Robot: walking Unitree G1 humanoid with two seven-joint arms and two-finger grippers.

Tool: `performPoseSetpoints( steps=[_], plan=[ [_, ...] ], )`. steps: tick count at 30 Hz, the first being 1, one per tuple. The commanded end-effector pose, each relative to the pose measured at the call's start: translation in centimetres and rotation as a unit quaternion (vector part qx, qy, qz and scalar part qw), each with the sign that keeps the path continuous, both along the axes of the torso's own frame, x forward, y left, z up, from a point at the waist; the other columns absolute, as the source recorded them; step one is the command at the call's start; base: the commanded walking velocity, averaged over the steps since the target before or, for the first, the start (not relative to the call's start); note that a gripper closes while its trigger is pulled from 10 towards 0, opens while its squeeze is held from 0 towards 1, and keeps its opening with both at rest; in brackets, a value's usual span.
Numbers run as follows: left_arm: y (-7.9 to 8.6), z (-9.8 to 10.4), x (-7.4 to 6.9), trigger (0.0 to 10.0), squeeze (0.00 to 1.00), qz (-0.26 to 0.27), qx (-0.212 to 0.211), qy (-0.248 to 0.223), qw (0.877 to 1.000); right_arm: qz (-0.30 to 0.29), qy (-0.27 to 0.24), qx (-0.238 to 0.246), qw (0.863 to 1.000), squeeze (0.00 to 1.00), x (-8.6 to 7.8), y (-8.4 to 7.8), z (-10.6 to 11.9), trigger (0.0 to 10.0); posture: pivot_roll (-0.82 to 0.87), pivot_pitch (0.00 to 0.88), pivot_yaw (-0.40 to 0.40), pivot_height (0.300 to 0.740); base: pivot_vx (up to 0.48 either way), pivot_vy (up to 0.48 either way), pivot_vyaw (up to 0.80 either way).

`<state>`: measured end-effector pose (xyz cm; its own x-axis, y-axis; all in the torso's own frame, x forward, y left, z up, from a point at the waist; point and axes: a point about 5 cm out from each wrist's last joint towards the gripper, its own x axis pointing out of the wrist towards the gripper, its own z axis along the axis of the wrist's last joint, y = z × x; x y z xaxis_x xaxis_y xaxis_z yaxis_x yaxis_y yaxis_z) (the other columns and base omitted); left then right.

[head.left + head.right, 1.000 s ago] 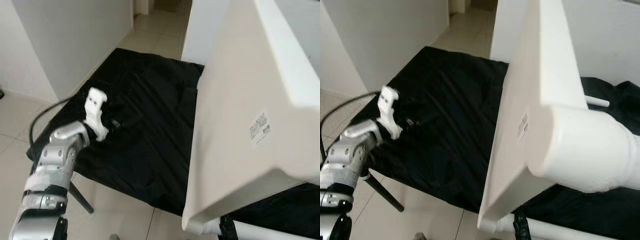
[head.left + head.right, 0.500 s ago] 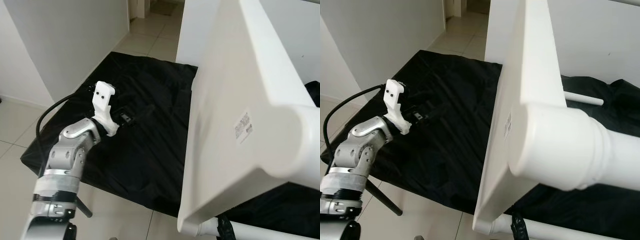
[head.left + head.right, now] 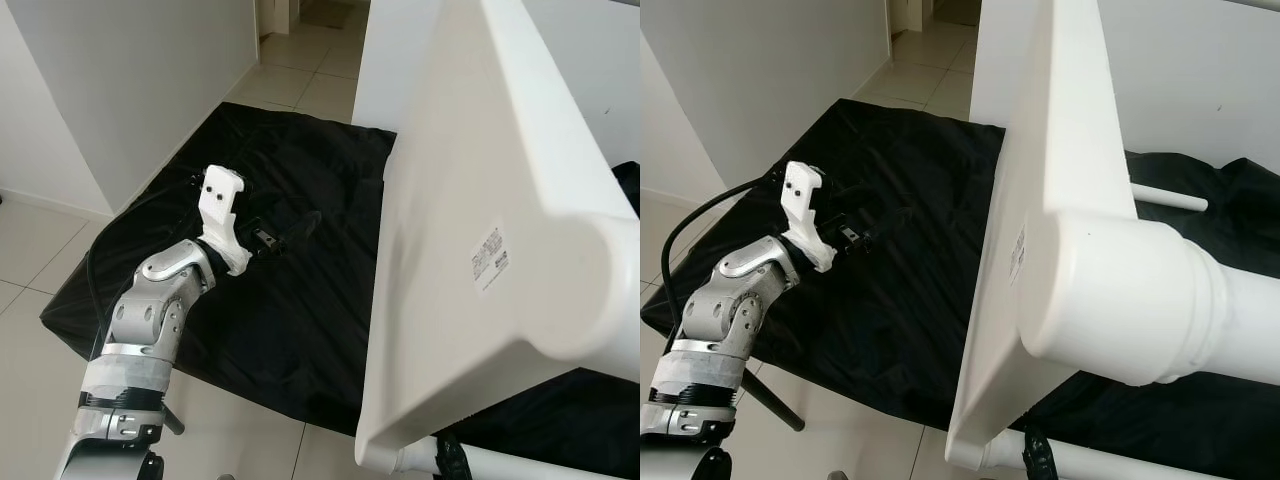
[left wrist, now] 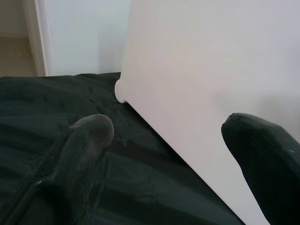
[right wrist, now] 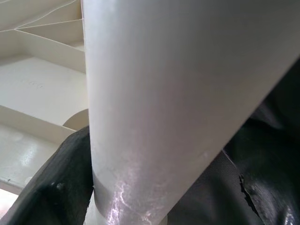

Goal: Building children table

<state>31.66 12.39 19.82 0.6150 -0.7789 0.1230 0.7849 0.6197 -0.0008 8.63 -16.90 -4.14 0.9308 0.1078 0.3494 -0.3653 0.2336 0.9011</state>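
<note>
From the left eye view, one white tabletop [image 3: 470,230] stands tilted on edge over one black cloth [image 3: 290,300] spread on a raised table, one white table leg [image 3: 500,462] lies below its lower edge, and the left hand [image 3: 285,228] reaches over the cloth on its silver arm; compared with a second ago that arm has stretched further forward and the white bracket on its wrist sits higher, while the camera itself has shifted a little. In the right eye view a second white leg [image 3: 1160,300], fixed to the tabletop's corner, points toward the camera, and a third thin white rod [image 3: 1168,197] lies on the cloth beyond. The left wrist view shows two black fingers [image 4: 84,154] spread wide with nothing between them, facing the tabletop's flat face. The right wrist view shows the right hand [image 5: 140,187] clamped around one white leg, its dark fingers on either side, with the ribbed underside of the tabletop behind
</note>
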Motion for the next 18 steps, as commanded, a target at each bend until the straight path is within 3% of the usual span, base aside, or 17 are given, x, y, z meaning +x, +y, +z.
performPoseSetpoints(
  steps=[1, 18],
  plan=[
    [-0.09, -0.09, -0.14, 10.0, 0.00, -0.002, -0.001, 0.002, 1.000, -0.277, 0.080, -0.149, 0.946, 0.00, -7.39, -6.58, 5.45, 10.0, -0.22, 0.026, 0.262, 0.740, 0.000, 0.000, 0.00],
    [-0.09, -0.09, -0.14, 10.0, 0.00, -0.002, -0.001, 0.002, 1.000, -0.277, 0.080, -0.149, 0.946, 0.00, -7.39, -6.58, 5.45, 10.0, -0.22, 0.026, 0.262, 0.740, 0.000, 0.000, 0.00]
  ],
)
